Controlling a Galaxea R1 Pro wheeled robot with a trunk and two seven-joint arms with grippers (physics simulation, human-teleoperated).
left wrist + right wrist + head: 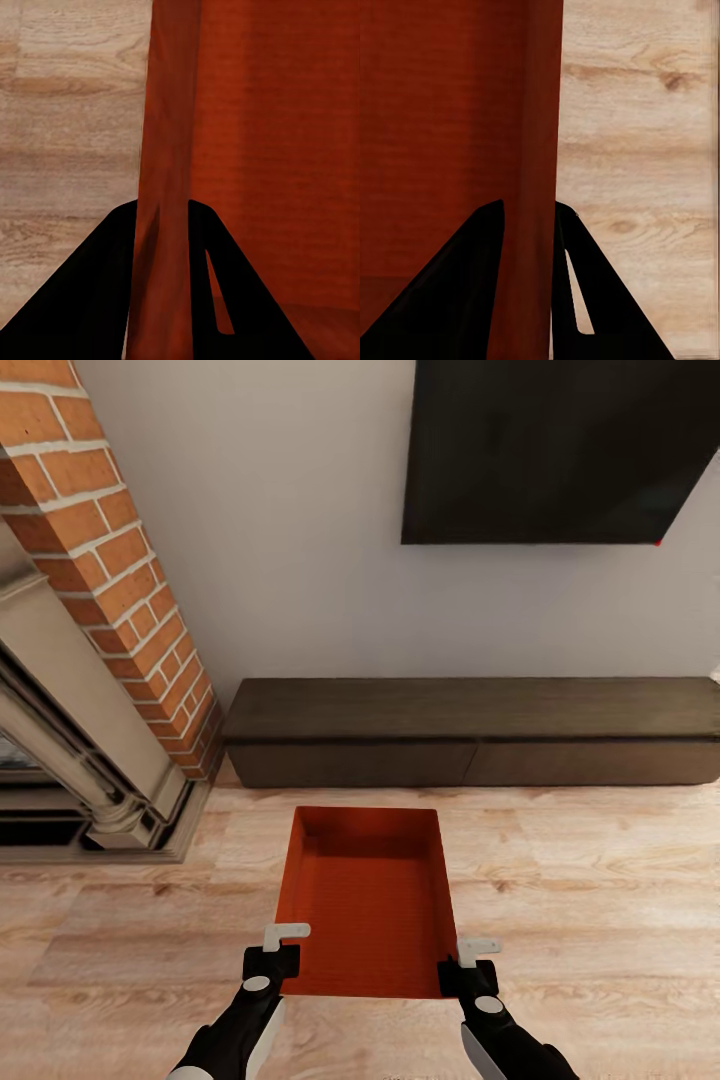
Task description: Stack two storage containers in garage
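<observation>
One orange-red storage container [367, 900] is held above the light wood-plank floor of the living room, its ribbed bottom showing and nothing inside. My left gripper [283, 952] is shut on the container's left wall near its near corner. In the left wrist view the black fingers [97, 300] straddle that wall [165, 225]. My right gripper [466, 965] is shut on the right wall near the near corner. The right wrist view has black fingers [450, 292] either side of that wall [536, 225].
A long low dark-wood bench [480, 730] runs along the white wall ahead, under a black wall TV [560, 450]. A red-brick fireplace [110, 590] with a grey mantel stands at the left. Wood-plank floor [600, 900] lies to the right of the container.
</observation>
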